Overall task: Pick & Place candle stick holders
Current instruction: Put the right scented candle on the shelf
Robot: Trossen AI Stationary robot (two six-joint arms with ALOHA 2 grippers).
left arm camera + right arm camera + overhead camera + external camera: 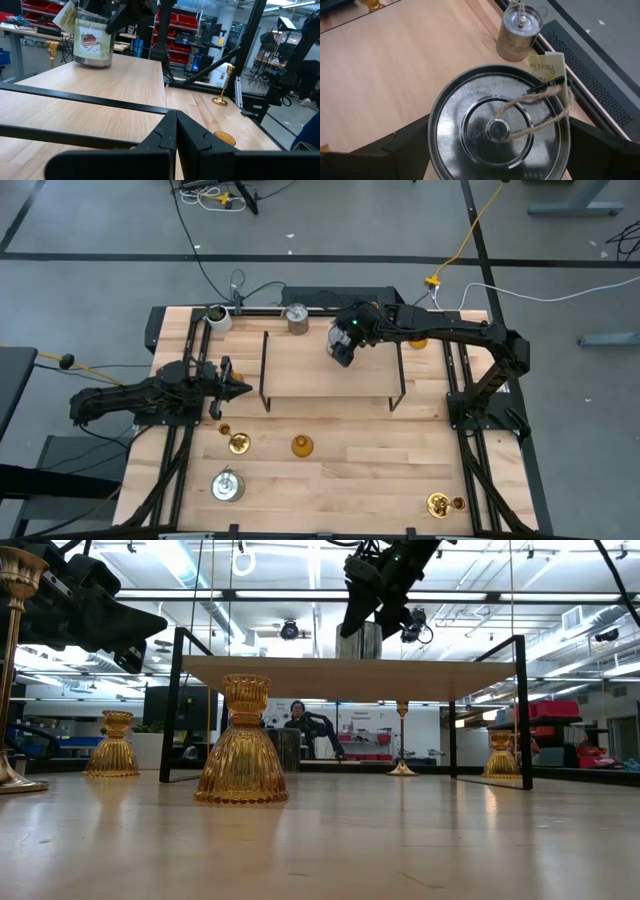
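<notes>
Wooden table [330, 450] carries the wooden rack [330, 365] with black wire sides, its flat top the largest surface near the work. Right arm reaches from the right edge across the rack's back right part, wrist bent downward; right gripper [341, 346] sits over the rack top with jaws spread wide around a silver can-shaped holder [497, 130], lid, twine and paper tag directly below the wrist, one finger on each side of the can. Contact between fingers and can wall cannot be confirmed. Second silver can holder [296, 318] stands just beyond the gripper, toward the table's back edge; whitish cup [217, 316] farther left of it. Left arm lies low along the table's left side, level and pointing toward the rack's left wire end; left gripper [240, 388] closed, nothing between the fingers. In front of it: a gold holder [237, 443], an amber holder [301, 445], a third silver can holder [227, 485]. Another gold holder [440, 503] well apart at the front right corner.
</notes>
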